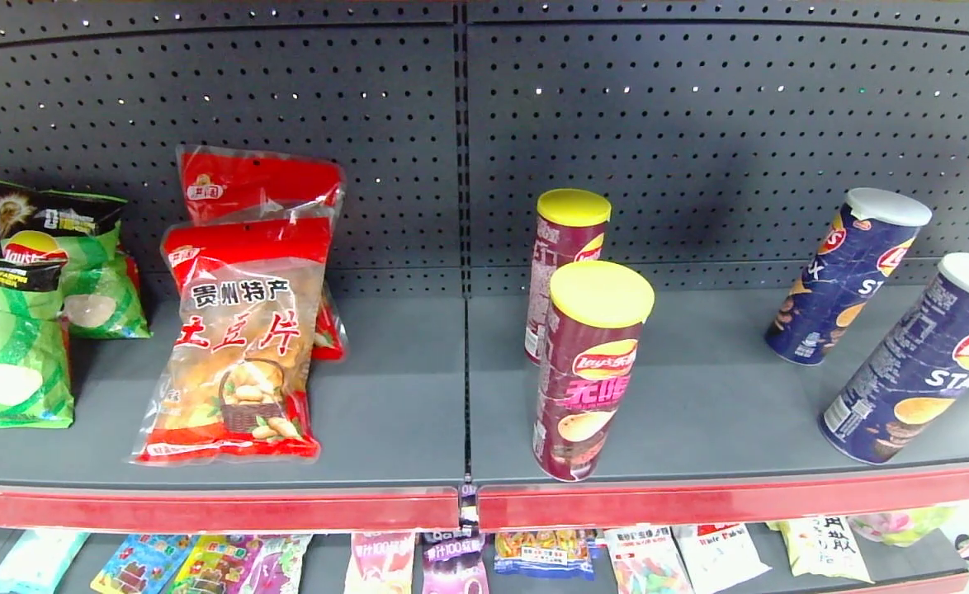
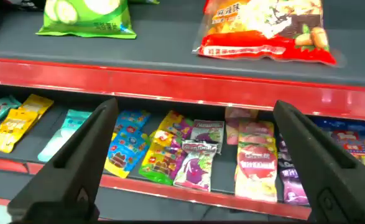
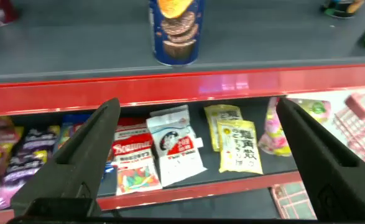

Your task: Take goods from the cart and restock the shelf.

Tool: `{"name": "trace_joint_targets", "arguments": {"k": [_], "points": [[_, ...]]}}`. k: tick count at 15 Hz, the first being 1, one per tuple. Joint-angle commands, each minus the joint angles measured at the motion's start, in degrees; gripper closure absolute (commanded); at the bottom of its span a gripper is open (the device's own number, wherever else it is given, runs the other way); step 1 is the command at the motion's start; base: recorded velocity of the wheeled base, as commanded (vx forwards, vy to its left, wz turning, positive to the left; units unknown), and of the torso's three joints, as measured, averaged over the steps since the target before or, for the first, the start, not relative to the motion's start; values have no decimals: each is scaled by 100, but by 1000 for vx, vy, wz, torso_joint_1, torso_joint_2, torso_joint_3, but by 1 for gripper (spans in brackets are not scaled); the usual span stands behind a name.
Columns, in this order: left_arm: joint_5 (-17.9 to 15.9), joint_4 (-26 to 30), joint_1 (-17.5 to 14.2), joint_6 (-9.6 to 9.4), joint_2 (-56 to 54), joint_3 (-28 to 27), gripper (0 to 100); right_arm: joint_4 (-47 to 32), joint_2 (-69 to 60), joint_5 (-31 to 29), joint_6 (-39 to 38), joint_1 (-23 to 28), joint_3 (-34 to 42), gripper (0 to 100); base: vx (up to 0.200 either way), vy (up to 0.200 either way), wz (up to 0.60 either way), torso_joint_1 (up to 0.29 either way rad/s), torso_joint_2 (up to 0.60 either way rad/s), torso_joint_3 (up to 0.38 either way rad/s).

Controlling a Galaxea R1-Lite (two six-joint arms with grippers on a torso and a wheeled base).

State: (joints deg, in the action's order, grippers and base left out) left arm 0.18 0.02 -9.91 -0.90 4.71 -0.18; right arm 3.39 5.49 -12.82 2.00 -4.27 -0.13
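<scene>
The shelf (image 1: 385,388) has bare gaps beyond both pairs of fingers. Pink mesh, likely the cart (image 3: 362,118), sits just outside the right gripper (image 3: 198,102). That one and your left gripper (image 2: 196,104) are spread wide and empty. You seem to be between items, so swing to the cart and pick goods.

Grey metal shelf (image 1: 394,396): green chip bags (image 1: 10,355) left, clear red-trimmed snack bags (image 1: 241,355) beside, two maroon yellow-lidded tubes (image 1: 588,371) centre-right in file, two navy white-lidded tubes (image 1: 914,363) right. Sweet packets (image 1: 546,551) on shelf below.
</scene>
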Motion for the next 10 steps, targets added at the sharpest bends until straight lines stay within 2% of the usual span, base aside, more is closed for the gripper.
{"name": "trace_joint_targets", "arguments": {"k": [1,2,3,4,5,7,9,10], "points": [[-423,6,7,37,30,9,0,13,-12,157,11,-4,5,0,0,0,0,0,0,0],[-554,15,42,2,30,9,0,13,-12,544,11,-4,5,0,0,0,0,0,0,0],[-546,15,51,11,30,9,0,30,-12,948,20,-4,5,0,0,0,0,0,0,0],[-546,15,51,11,30,9,0,21,-12,1203,29,-4,-22,0,0,0,0,0,0,0],[-546,15,51,11,30,9,0,21,-12,1203,29,-4,-22,0,0,0,0,0,0,0],[-537,6,1316,-6,-66,9,0,13,-12,878,37,-4,-4,0,0,0,0,0,0,0],[-493,6,1123,55,-181,9,0,65,-12,562,-33,-4,13,0,0,0,0,0,0,0],[-449,-2,938,117,-471,9,0,-5,-12,878,-209,-4,13,0,0,0,0,0,0,0]]}}
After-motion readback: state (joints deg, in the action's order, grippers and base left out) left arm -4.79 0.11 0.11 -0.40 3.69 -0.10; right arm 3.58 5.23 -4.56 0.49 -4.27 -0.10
